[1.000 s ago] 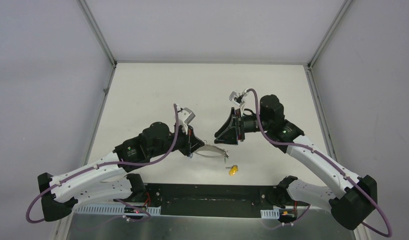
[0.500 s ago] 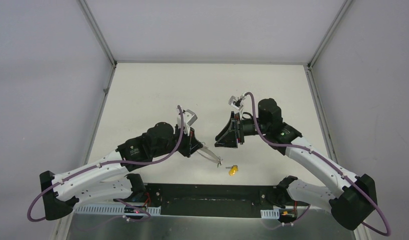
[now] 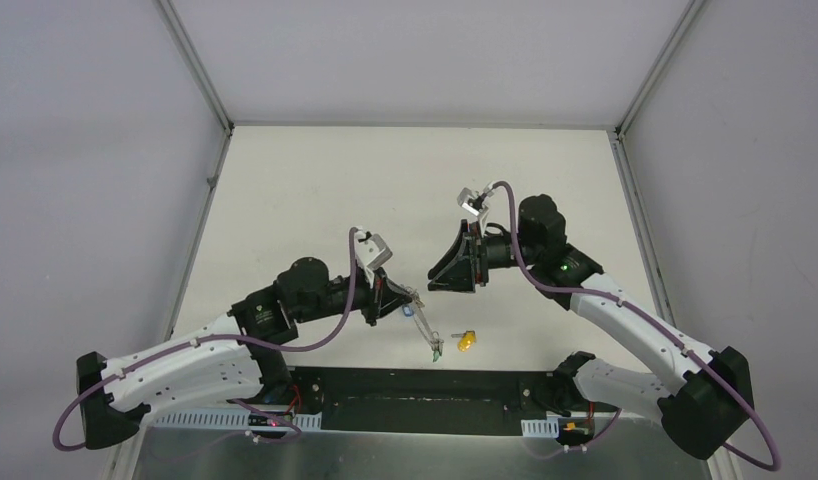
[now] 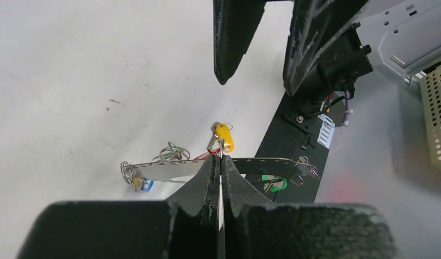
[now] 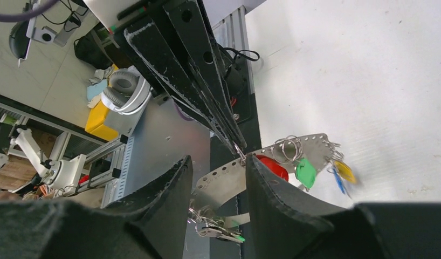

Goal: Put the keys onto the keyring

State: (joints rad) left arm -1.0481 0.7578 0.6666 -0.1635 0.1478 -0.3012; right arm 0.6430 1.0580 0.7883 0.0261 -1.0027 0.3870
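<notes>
The keyring (image 4: 170, 169) is a thin, stiff, light metal band and looks slippery, so I think it is best pinched flat on a bare part, away from the keys (image 5: 304, 172) hanging on it. The left gripper (image 4: 220, 162) is closed tight on the keyring and holds it up over the table's (image 3: 285, 180) near edge, close to a loose yellow key (image 3: 467, 341) lying there. The right gripper (image 3: 437, 279) is about half open, holds nothing and hangs near the keyring.
</notes>
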